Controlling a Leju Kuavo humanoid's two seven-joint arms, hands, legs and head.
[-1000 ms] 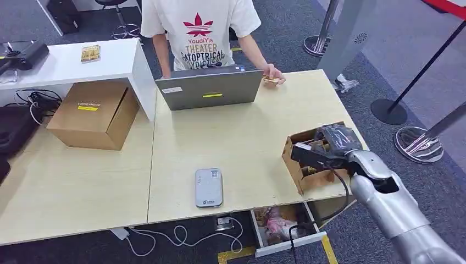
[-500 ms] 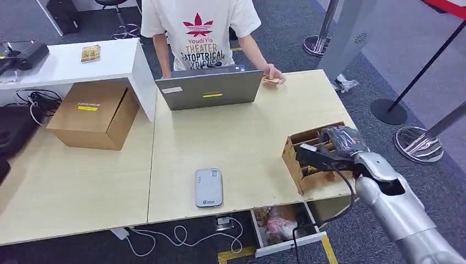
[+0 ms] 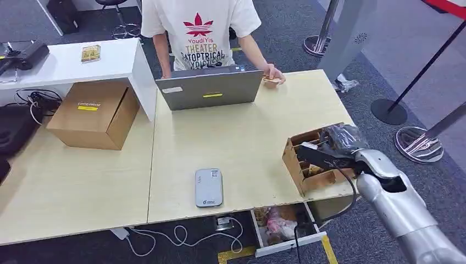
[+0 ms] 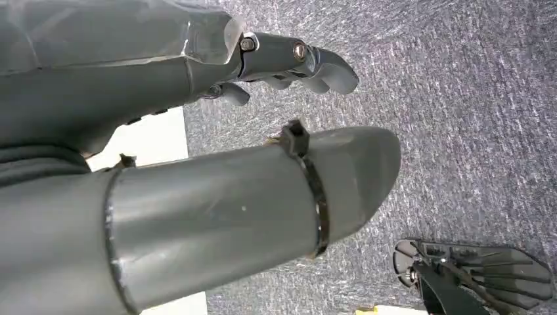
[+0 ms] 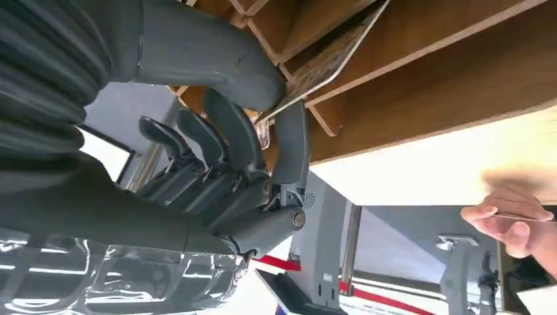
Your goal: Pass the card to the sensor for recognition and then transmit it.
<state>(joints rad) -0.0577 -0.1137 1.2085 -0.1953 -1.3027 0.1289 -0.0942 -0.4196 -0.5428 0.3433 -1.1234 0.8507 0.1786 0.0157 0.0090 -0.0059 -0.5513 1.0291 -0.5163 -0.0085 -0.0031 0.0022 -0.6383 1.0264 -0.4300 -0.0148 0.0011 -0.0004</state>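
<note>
The card sits slotted in the cardboard organizer box at the right edge of the bench, near its front corner, and the right hand has it pinched between thumb and a dark finger, other fingers curled in alongside. From the head view the right hand is right over the box. The grey sensor lies flat near the front edge, well apart from the box. A laptop stands at the far edge with a person behind it, their hand resting on the far edge and holding something small. Left hand hangs over carpet, fingers open and extended, holding nothing.
</note>
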